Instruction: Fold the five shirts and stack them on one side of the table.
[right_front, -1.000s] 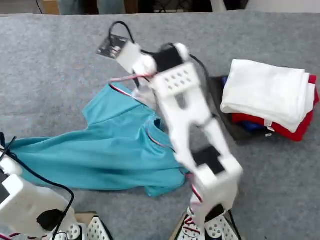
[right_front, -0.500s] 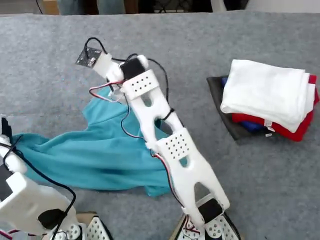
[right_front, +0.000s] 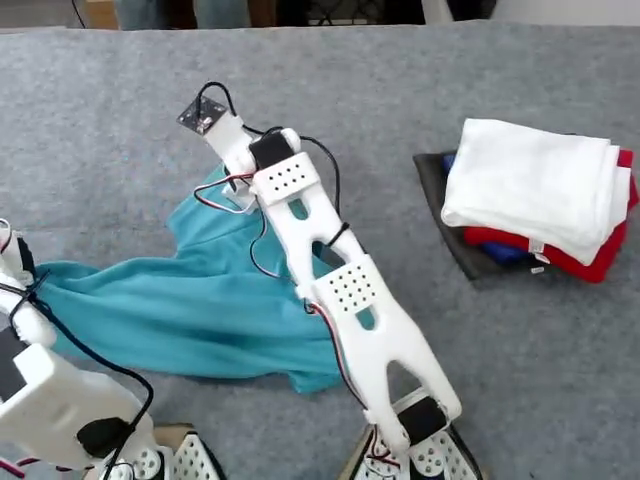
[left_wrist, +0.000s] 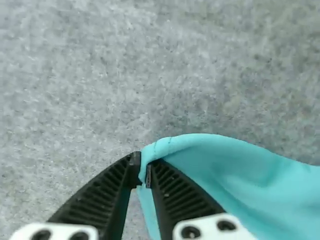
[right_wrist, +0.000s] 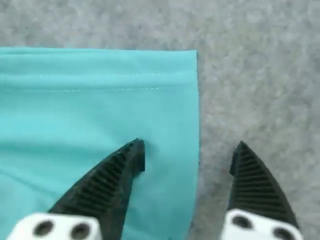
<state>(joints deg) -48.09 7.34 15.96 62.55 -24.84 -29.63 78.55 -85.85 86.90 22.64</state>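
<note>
A teal shirt (right_front: 190, 305) lies spread and crumpled on the grey table (right_front: 450, 80) at the near left. My left gripper (right_front: 20, 272) sits at the shirt's left end. In the left wrist view it (left_wrist: 142, 170) is shut on a fold of the teal shirt's edge (left_wrist: 225, 170). My right arm stretches across the shirt to its far sleeve, with the right gripper (right_front: 228, 186) over it. In the right wrist view that gripper (right_wrist: 190, 152) is open, one finger over the teal sleeve (right_wrist: 75, 100) and the other over bare table past the hem corner.
A stack of folded shirts stands at the right side, a white one (right_front: 530, 185) on top, with red (right_front: 580, 262), blue and dark ones beneath. Bare grey table surrounds the teal shirt at the back and between it and the stack.
My right arm has shifted a little left and come down to the far sleeve. The left gripper has come down slightly with the shirt's edge in it.
</note>
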